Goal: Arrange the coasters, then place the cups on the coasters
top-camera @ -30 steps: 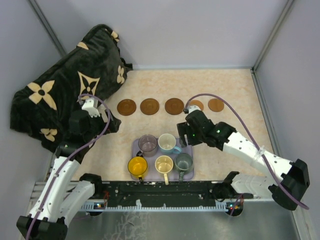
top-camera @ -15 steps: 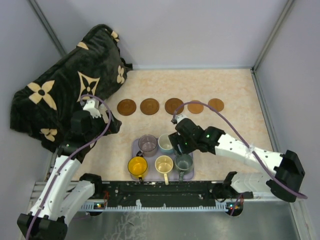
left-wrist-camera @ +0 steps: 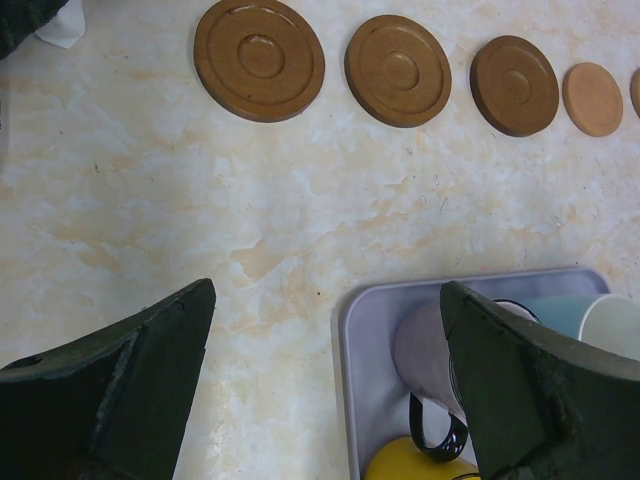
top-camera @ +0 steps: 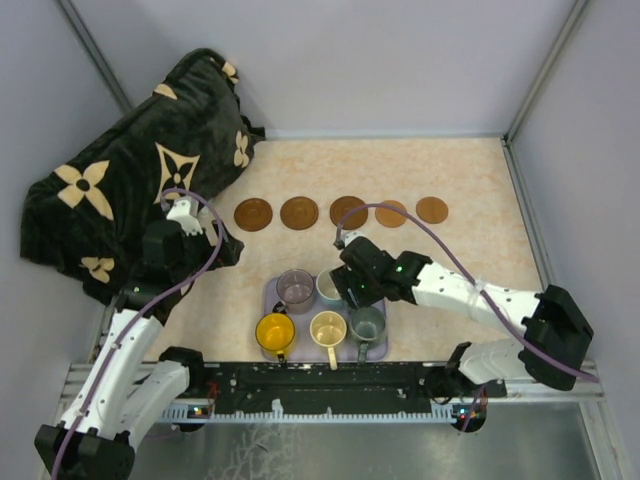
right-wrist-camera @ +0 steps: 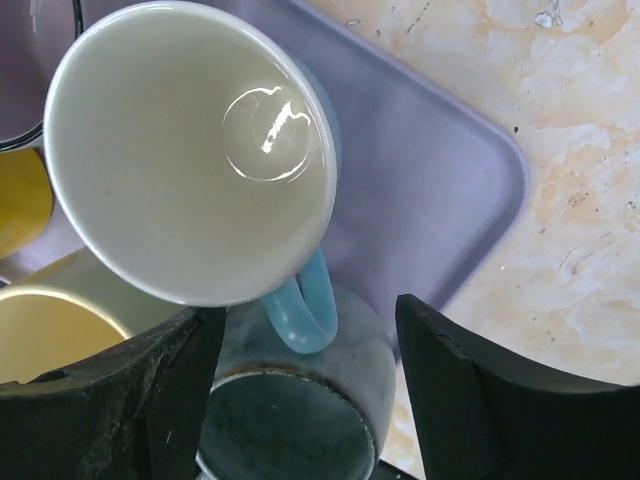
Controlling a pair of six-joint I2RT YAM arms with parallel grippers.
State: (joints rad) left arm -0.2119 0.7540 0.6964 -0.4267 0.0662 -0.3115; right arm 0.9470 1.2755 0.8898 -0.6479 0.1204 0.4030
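Note:
Five brown coasters lie in a row across the table: three larger dark ones (top-camera: 253, 214) (top-camera: 299, 212) (top-camera: 348, 212) and two smaller lighter ones (top-camera: 391, 213) (top-camera: 432, 210). The cups stand in a lavender tray (top-camera: 270, 296): purple-grey (top-camera: 296, 289), white-and-blue (top-camera: 328, 287), yellow (top-camera: 275, 331), cream (top-camera: 327, 328), grey-green (top-camera: 367, 325). My right gripper (right-wrist-camera: 305, 325) hangs open over the tray. The white cup's blue handle (right-wrist-camera: 300, 305) and the rim of the grey-green cup (right-wrist-camera: 290, 420) sit between its fingers. My left gripper (left-wrist-camera: 328, 295) is wide open and empty above the table, left of the tray.
A dark blanket with beige flower shapes (top-camera: 140, 170) is heaped at the back left, next to my left arm. Grey walls close the table on three sides. The tray's right corner (right-wrist-camera: 500, 170) is near the right gripper's outer finger.
My right arm has swung left and nearer, away from the small coasters, and now sits over the white-and-blue cup in the tray. The left arm has not moved.

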